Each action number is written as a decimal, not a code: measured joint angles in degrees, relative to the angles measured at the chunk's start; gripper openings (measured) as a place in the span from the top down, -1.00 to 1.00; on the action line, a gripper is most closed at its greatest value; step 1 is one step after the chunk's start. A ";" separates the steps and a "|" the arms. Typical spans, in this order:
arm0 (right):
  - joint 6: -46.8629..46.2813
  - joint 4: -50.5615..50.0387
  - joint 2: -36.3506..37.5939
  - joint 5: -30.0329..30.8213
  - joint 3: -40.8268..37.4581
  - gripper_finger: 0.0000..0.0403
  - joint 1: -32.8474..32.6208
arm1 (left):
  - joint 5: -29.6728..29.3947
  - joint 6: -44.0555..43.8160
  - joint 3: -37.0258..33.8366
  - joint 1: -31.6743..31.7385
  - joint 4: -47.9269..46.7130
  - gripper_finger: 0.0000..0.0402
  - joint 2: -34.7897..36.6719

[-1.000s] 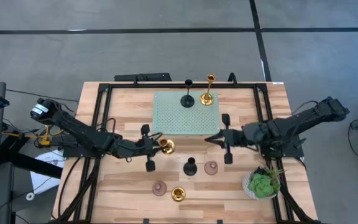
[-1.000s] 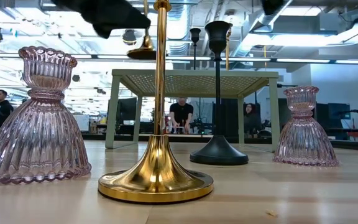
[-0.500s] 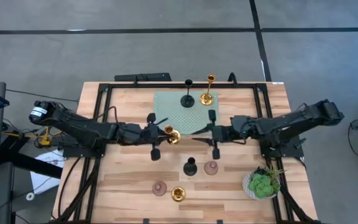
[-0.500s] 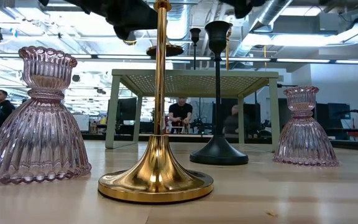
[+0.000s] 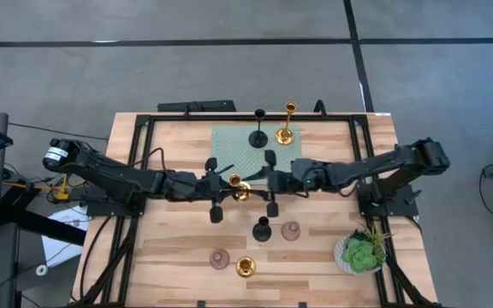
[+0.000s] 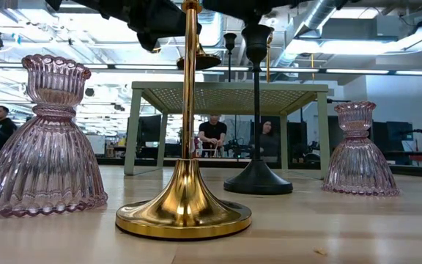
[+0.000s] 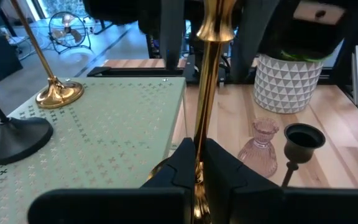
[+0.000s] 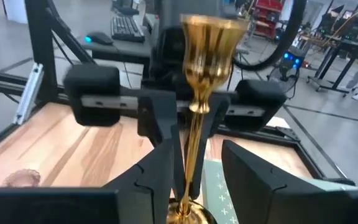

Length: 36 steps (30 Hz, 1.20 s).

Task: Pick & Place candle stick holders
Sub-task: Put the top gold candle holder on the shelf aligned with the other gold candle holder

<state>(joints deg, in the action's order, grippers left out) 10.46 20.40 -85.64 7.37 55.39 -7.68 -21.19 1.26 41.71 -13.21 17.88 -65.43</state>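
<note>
A gold candle stick holder [image 5: 238, 187] hangs upright over the table's middle, by the near edge of the green platform [image 5: 238, 158]. Its cup [image 8: 210, 34] is up and its flared base [image 6: 200, 61] is down. My left gripper [image 7: 201, 152], reaching in from the left, is shut on it. My right gripper [image 8: 201, 146] comes from the right and is open, one finger on each side of the same stem. A black holder [image 5: 258, 137] and a gold holder [image 5: 286, 133] stand on the platform. A black holder [image 5: 262, 229], two pink ones [image 5: 291, 231] [image 5: 220, 258] and a gold one [image 5: 246, 267] stand on the wood. My left gripper pinches the gold holder's stem low down, just above the base [image 7: 199, 138], between its two fingers. The fingers come level from the table's left and lie across the stem. The holder is upright and lifted clear of the table. Whether my right gripper's fingers touch the stem, I cannot tell.
A green plant in a white pot [image 5: 360, 253] stands at the near right. The platform is raised on legs [image 6: 132, 132]. Black frame rails [image 5: 139, 171] run along the table's sides. People sit in the room beyond the table.
My left gripper has carried the gold holder toward the table's right and slightly toward the far edge, keeping it upright. My right gripper has moved left toward the holder and has opened, so its fingers now stand around the stem.
</note>
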 joint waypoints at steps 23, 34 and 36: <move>-0.58 3.03 -1.91 -0.08 1.84 0.44 0.26 | -0.15 -0.02 0.00 0.00 2.51 0.95 0.00; -0.90 3.47 -1.91 -0.07 1.79 0.65 0.26 | 0.22 0.03 0.02 0.91 6.27 0.95 -3.96; -0.92 3.26 -1.88 -0.10 1.79 0.71 0.28 | 0.18 0.00 0.02 0.98 6.91 0.94 -3.96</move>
<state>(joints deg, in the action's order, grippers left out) 9.54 23.66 -87.53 7.27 57.19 -7.40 -21.01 1.26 41.74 -12.23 24.79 -69.38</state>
